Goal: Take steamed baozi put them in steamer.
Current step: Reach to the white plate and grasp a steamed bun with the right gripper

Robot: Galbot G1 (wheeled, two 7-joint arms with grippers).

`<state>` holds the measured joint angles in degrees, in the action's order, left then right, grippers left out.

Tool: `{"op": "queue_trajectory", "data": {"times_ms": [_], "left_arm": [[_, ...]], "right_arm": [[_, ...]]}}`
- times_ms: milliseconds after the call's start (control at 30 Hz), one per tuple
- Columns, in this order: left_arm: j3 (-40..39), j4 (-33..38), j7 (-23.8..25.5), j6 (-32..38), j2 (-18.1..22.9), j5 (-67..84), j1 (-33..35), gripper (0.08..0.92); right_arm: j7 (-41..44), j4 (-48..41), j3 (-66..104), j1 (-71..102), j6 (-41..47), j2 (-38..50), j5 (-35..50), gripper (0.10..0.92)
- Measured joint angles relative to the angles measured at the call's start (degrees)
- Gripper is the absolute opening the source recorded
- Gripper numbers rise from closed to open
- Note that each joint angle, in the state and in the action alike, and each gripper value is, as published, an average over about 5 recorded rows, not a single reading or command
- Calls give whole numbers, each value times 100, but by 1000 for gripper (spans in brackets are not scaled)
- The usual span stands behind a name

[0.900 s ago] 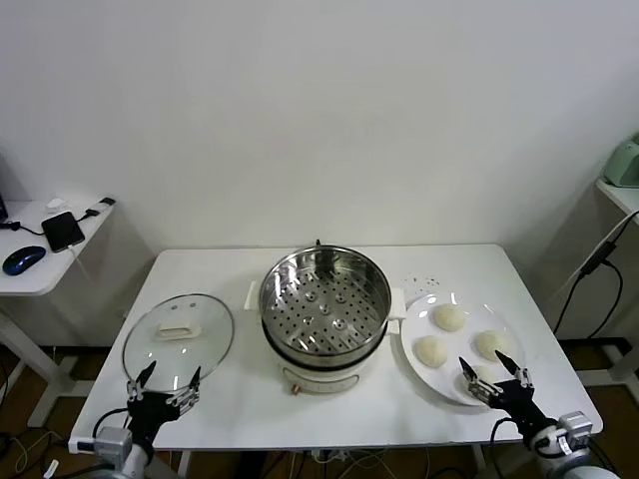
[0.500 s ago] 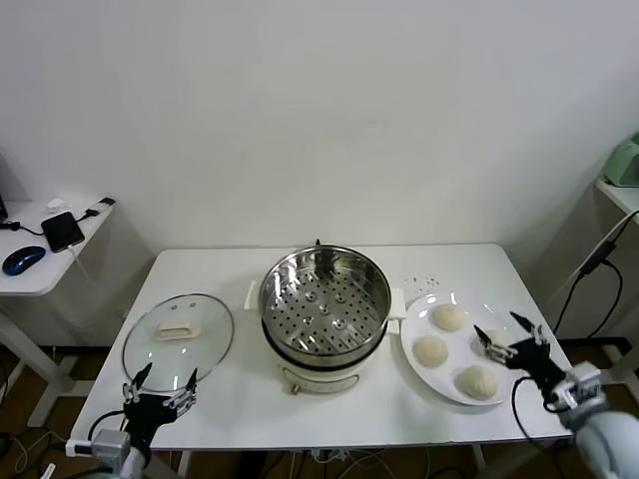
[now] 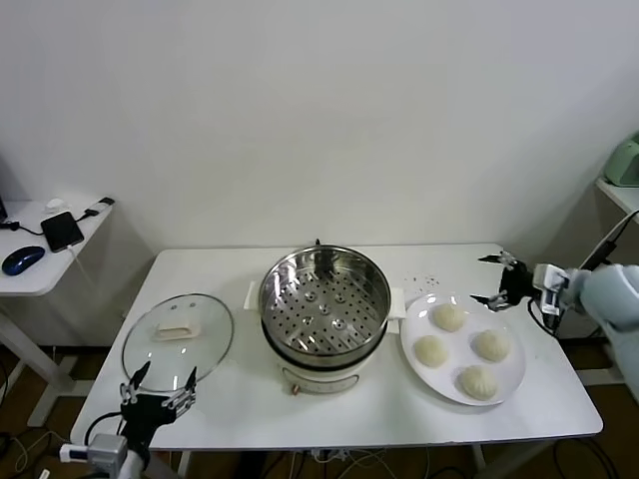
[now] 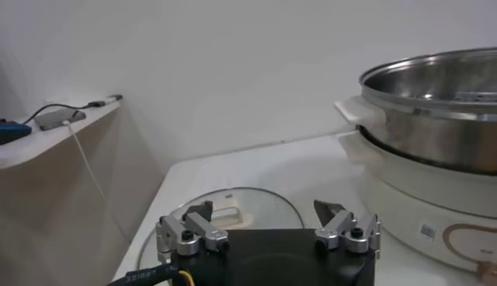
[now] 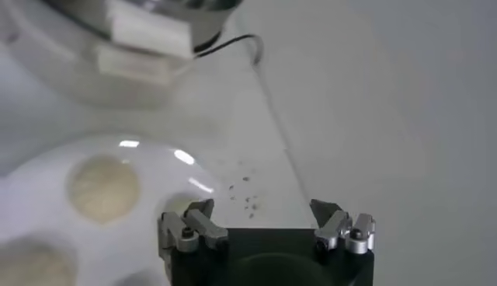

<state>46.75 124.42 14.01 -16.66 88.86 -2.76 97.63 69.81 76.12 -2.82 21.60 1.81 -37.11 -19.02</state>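
Observation:
Several cream-white baozi [image 3: 448, 317] lie on a flat white plate [image 3: 510, 379] right of the steamer [image 3: 324, 299], a shiny steel pot with a perforated tray on a white base. The tray holds no bun. My right gripper [image 3: 496, 278] is open and empty, raised beyond the plate's far right edge. In the right wrist view it [image 5: 263, 215] hovers over the table with several baozi [image 5: 103, 187] and the plate [image 5: 167, 165] off to the side. My left gripper [image 3: 160, 380] is open and empty at the table's front left, by the glass lid [image 3: 179, 335]; the left wrist view [image 4: 264, 217] shows the same.
The round glass lid [image 4: 233, 211] lies flat left of the steamer [image 4: 435, 109]. A side desk [image 3: 40, 249] with a phone and mouse stands far left. Dark specks [image 3: 421, 282] mark the table behind the plate. The table's right edge is near the right gripper.
My right gripper has moved from above the plate's front edge and swung back along its right side to beyond its far right edge, still open and empty. The left gripper stays put.

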Motion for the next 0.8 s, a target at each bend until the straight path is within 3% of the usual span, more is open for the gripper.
{"op": "queue_trajectory", "data": {"times_ms": [333,800], "left_arm": [[5,81,-40,2,48,-11,125,823],[-37,9,-61,4,41,-39,153,823]], "right_arm": [[423,-857,-642,-560,-240,-551,-485,823],[181,-1614,-776,-596,-378,-1221,-970,823]]}}
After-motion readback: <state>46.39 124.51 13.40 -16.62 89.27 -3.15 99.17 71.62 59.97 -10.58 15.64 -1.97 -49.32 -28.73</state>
